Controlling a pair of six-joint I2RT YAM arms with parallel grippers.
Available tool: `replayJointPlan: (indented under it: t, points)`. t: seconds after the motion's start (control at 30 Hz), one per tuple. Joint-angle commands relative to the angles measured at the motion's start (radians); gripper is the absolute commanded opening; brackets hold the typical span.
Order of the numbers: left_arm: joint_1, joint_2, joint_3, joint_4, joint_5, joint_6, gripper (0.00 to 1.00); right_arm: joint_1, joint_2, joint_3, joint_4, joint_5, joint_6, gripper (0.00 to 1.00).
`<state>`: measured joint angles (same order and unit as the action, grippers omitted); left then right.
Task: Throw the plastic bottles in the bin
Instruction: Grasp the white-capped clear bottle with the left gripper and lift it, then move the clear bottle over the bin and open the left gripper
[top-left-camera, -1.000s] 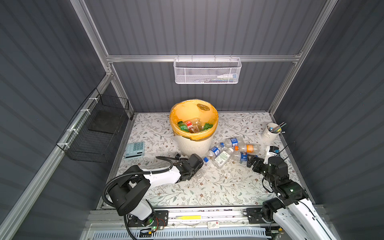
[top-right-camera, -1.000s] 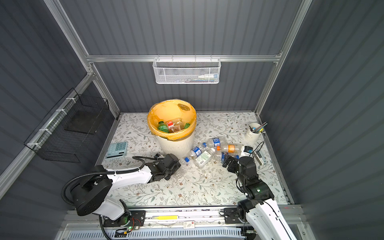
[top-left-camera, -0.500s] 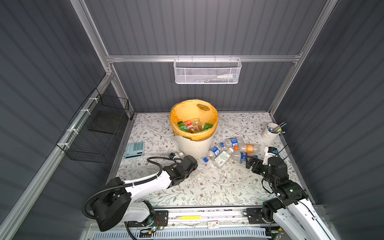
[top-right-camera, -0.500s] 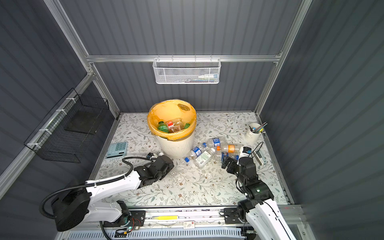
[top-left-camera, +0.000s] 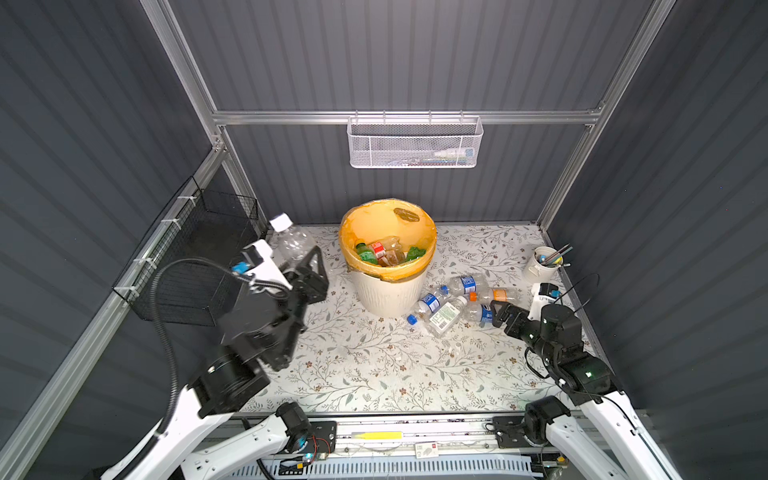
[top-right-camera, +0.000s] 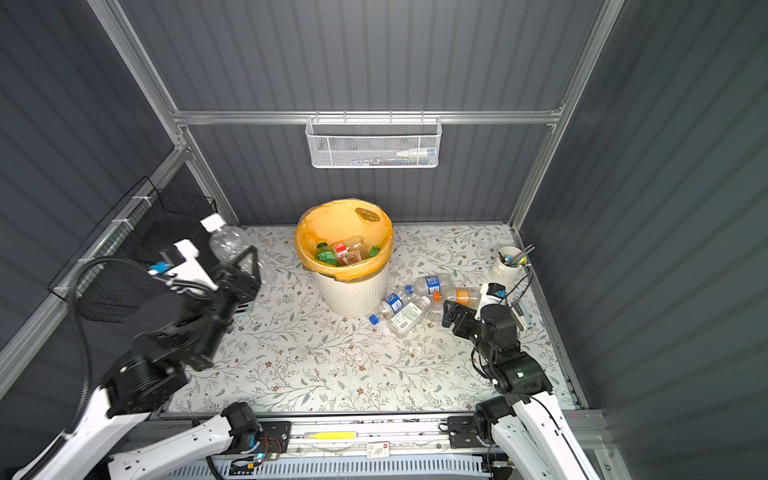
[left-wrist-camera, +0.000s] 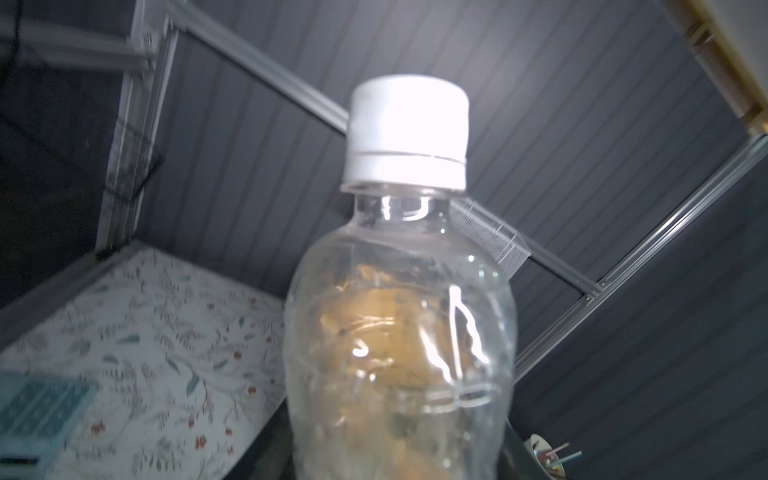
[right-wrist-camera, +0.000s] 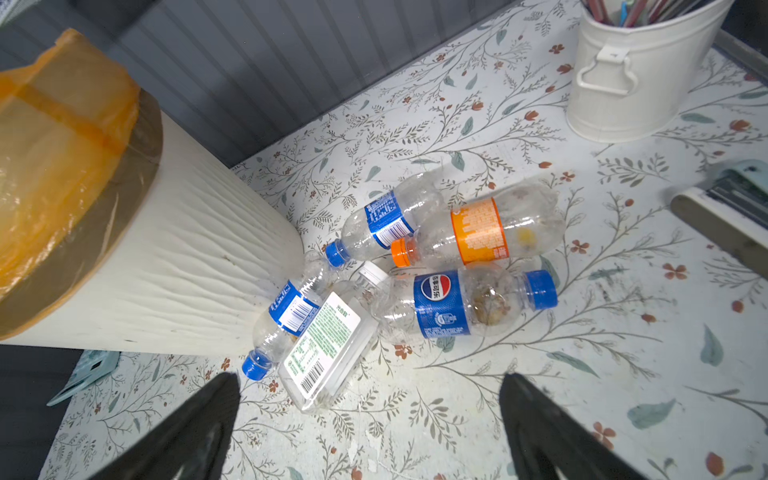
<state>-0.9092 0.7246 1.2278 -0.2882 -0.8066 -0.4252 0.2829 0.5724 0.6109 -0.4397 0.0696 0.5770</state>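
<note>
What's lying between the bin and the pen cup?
A blue-label bottle and an orange-label bottle lying flat, seen in both top views.

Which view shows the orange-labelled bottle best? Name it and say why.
Right wrist view: the orange-labelled bottle lies close, label and cap sharp. In both top views it is small. The left wrist view misses it.

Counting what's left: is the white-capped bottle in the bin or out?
Out. The left gripper holds the white-capped bottle in the air, left of the bin in a top view.
</note>
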Motion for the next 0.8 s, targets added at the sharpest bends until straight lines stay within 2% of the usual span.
replayJointPlan:
  t: [0.0,0.1,0.2,0.27,0.3,0.33,0.37,0.43,0.47,0.5,0.63,0.77]
  points:
    - [-0.003,0.042,0.062,0.151,0.054,0.374,0.47,-0.002,0.010,0.041,0.018,-0.015,0.015,0.99]
    - [-0.003,0.149,0.109,0.174,0.101,0.414,0.51,-0.001,0.010,0.048,0.023,-0.029,0.030,0.99]
    - [-0.001,0.308,0.121,0.187,0.161,0.384,0.54,-0.001,0.008,0.047,0.021,-0.049,0.042,0.99]
    - [0.024,0.446,0.170,0.124,0.291,0.313,0.58,-0.001,0.012,0.051,0.017,-0.068,0.039,0.99]
    - [0.052,0.529,0.239,0.053,0.379,0.248,0.63,-0.001,0.018,0.058,0.009,-0.075,0.035,0.99]
    - [0.091,0.609,0.290,-0.012,0.482,0.196,0.73,-0.001,0.025,0.069,-0.006,-0.080,0.027,0.99]
    - [0.119,0.671,0.345,-0.088,0.539,0.148,0.79,-0.001,0.031,0.083,-0.027,-0.082,0.020,0.99]
    - [0.145,0.768,0.445,-0.221,0.537,0.095,0.91,-0.001,0.037,0.112,-0.070,-0.077,-0.001,0.99]
    - [0.145,0.764,0.454,-0.226,0.501,0.096,0.99,-0.001,0.033,0.124,-0.087,-0.068,-0.009,0.99]
    - [0.145,0.732,0.431,-0.189,0.470,0.101,1.00,-0.001,0.023,0.128,-0.104,-0.050,-0.014,0.99]
    - [0.145,0.530,0.274,0.034,0.398,0.137,1.00,-0.001,-0.038,0.109,-0.130,0.018,-0.005,0.99]
    - [0.145,0.443,0.242,0.040,0.374,0.152,1.00,-0.001,-0.059,0.082,-0.153,0.063,0.035,0.99]
